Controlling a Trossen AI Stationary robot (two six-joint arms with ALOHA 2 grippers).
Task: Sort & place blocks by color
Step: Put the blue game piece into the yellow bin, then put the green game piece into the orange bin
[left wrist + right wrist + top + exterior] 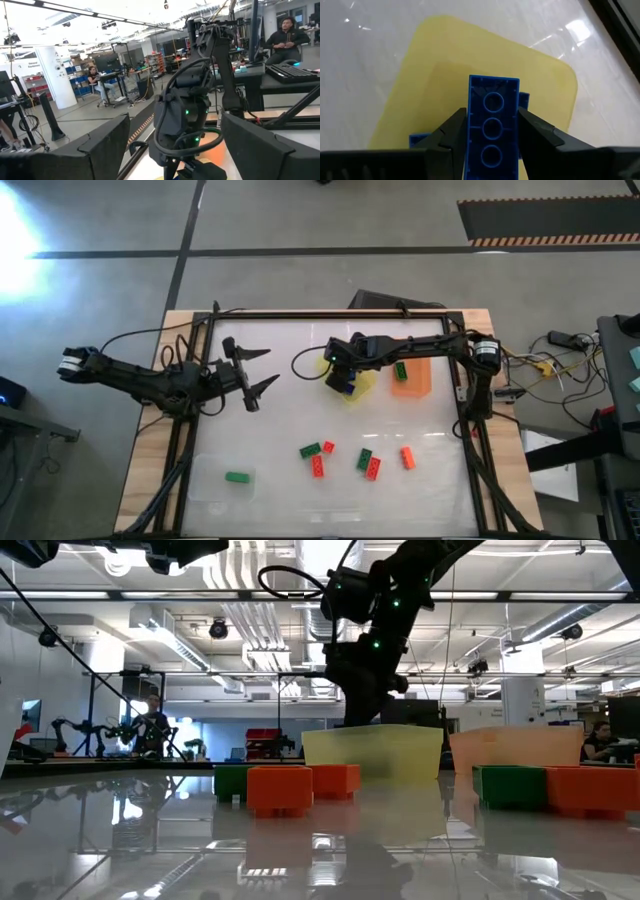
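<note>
In the right wrist view my right gripper [492, 122] is shut on a blue block [493, 107] above the yellow tray [445, 65]. Two more blue blocks [420, 140] lie in that tray. In the high view the right gripper [342, 377] hangs over the yellow tray [362, 385]. A green block [400, 370] lies in the orange tray [415, 380], and another green block [237, 477] in the clear tray [215, 485]. Several green and red blocks [318, 467] lie loose near the table's near edge. My left gripper [255, 376] waits open to the left. My right gripper pinches the blue block by its two long sides [472, 127], one finger [451, 134] on each side. The fingers point down from above and lie along the block's length. The block is lifted clear over the yellow tray, its hollow underside [493, 150] facing the wrist camera.
The low view shows the yellow tray [375, 753] and orange tray [515, 748] behind a row of green and orange blocks [280, 790]. A dark frame [330, 313] borders the white table. Bare table lies between the left gripper and the yellow tray.
</note>
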